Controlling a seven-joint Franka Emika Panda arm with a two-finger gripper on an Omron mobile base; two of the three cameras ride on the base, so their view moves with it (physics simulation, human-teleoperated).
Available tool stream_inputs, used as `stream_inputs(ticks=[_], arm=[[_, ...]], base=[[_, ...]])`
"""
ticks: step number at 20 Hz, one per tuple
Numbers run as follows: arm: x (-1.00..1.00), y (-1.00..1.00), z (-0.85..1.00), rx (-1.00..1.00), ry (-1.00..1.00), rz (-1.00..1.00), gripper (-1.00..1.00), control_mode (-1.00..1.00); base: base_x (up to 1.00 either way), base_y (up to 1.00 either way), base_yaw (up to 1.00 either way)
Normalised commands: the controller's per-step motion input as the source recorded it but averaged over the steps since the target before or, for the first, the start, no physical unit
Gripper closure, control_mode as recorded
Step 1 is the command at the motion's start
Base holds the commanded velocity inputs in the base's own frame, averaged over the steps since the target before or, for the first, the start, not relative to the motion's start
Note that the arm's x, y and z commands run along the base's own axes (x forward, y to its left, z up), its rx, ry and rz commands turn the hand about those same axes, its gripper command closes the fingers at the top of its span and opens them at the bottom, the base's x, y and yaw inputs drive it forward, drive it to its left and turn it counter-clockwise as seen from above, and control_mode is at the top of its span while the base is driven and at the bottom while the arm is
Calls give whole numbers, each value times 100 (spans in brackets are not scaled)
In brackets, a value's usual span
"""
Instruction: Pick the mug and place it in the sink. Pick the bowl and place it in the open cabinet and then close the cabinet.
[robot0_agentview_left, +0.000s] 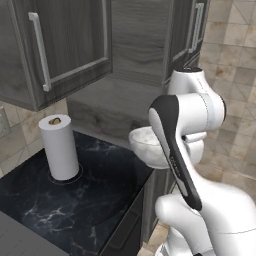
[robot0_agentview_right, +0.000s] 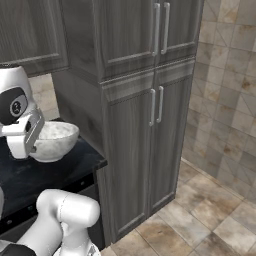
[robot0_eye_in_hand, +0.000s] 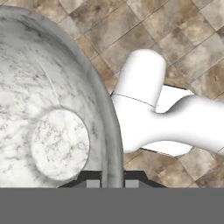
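We see the gripper (robot0_eye_in_hand: 112, 183) clamped on the rim of the bowl (robot0_eye_in_hand: 52, 113), one fingertip inside the wall and one outside. The bowl (robot0_agentview_left: 147, 145) hangs beside the outer edge of the dark marble counter (robot0_agentview_left: 75, 200), past the paper towel roll (robot0_agentview_left: 59, 147), below the cabinet (robot0_agentview_left: 55, 50).

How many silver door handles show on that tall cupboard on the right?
4: two handles side by side on the upper doors, two on the lower doors. Others may be hidden.
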Motion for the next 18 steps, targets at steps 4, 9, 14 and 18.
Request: stream_inputs(ticks=[4, 9, 14, 18], arm=[[-39, 0, 30, 0, -4, 0, 100, -100], [-12, 0, 16, 0, -6, 0, 100, -100], [-6, 0, 6, 0, -1, 0, 100, -100], [-4, 0, 1, 0, 0, 0, 100, 100]], base=[[0, 0, 0], [0, 0, 0], [0, 0, 0], [-26, 0, 0]])
